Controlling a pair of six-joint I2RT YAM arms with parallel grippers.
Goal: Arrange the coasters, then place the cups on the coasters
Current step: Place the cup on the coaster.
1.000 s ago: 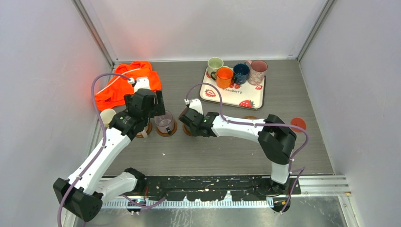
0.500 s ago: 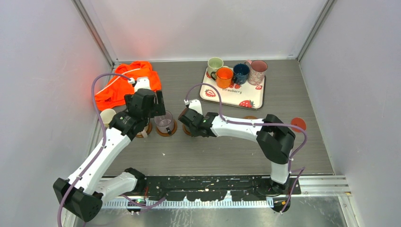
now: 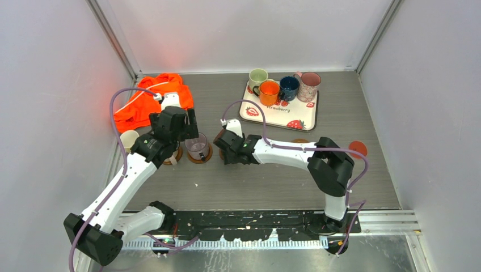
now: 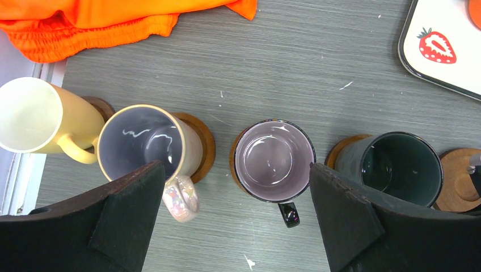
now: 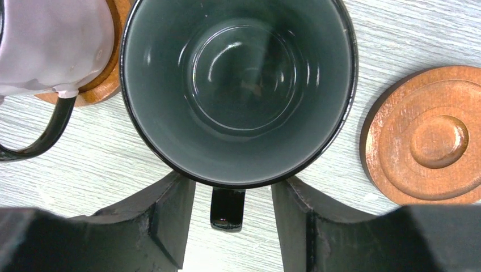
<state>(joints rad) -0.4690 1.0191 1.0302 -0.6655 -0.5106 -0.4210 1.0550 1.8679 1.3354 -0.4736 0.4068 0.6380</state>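
Observation:
Seen from the left wrist, a row of cups stands on brown coasters: a cream mug (image 4: 34,116), a pearly pink mug (image 4: 144,141), a lilac-grey mug (image 4: 275,160) and a dark grey-green mug (image 4: 403,168). My left gripper (image 4: 235,170) hangs wide open above the lilac-grey mug (image 3: 197,146), touching nothing. My right gripper (image 5: 232,180) is open around the handle (image 5: 227,208) of the dark mug (image 5: 238,85), with a gap on each side. A bare wooden coaster (image 5: 431,136) lies just right of that mug. From above, the right gripper (image 3: 227,144) covers the dark mug.
At the back, a white strawberry tray (image 3: 283,116) carries pale green (image 3: 258,76), orange (image 3: 270,90), navy (image 3: 289,86) and speckled pink (image 3: 309,85) mugs. An orange cloth (image 3: 150,99) lies back left. A red coaster (image 3: 358,148) lies at the right, by the right arm's elbow.
My right gripper's jaws have opened off the dark mug's handle. The mug stays on its coaster. Neither arm has moved noticeably.

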